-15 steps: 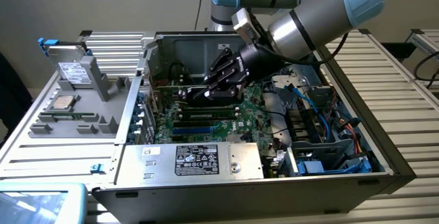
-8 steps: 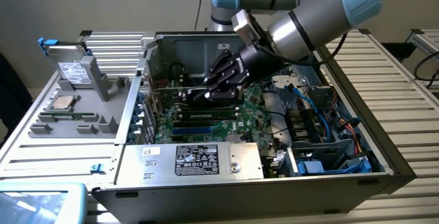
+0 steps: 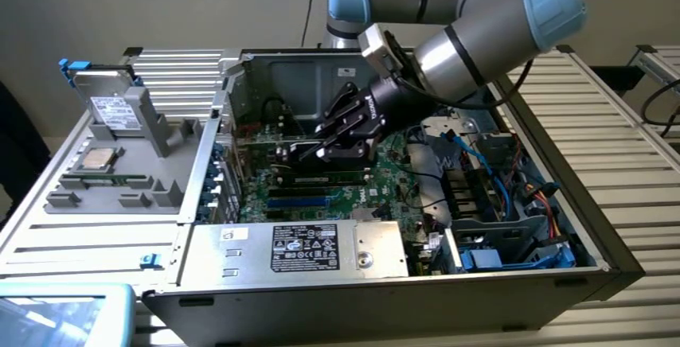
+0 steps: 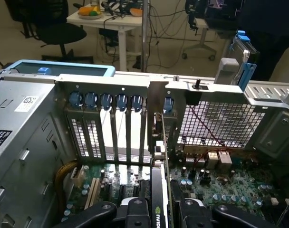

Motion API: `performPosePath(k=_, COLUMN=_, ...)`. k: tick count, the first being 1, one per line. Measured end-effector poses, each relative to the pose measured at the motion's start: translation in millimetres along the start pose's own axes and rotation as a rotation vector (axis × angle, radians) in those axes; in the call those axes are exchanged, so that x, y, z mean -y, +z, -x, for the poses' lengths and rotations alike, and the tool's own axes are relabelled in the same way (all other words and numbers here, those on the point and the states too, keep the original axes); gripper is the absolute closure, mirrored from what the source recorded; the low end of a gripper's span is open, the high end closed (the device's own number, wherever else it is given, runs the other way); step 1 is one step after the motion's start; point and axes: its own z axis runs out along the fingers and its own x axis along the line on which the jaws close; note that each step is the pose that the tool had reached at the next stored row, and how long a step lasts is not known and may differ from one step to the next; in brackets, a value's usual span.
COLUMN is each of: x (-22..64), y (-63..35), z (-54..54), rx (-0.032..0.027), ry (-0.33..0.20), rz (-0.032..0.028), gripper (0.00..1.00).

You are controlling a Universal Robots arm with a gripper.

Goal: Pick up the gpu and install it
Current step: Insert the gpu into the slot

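Gpu point(image 4: 158, 190) stands edge-on, clamped in your end effector point(image 4: 159, 211), its lower edge cut off (cooler logo reads "nVIDIA").

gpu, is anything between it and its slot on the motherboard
Nothing visible. The gripper holds the gpu on edge right at the motherboard, its bracket end at the rear slot openings.

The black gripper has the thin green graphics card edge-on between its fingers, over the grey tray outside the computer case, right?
Not quite. The exterior view shows the black gripper inside the open computer case, over the large green motherboard, not the grey tray. The thin green graphics card does sit edge-on between its fingers.
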Motion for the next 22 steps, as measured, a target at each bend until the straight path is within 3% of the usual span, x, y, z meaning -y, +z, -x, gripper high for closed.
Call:
performPosePath(k=5, x=3.2, y=2.7, z=0.1, rx=-0.0024, ry=-0.002, rz=0.0157, gripper=0.72)
performPosePath(k=9, x=4.6, y=4.0, z=0.1, rx=-0.0044, ry=-0.001, rz=0.016, gripper=0.72)
performPosePath(k=22, x=13.0, y=14.7, z=-0.2, rx=-0.0214, ry=0.008, rz=0.0167, gripper=0.72)
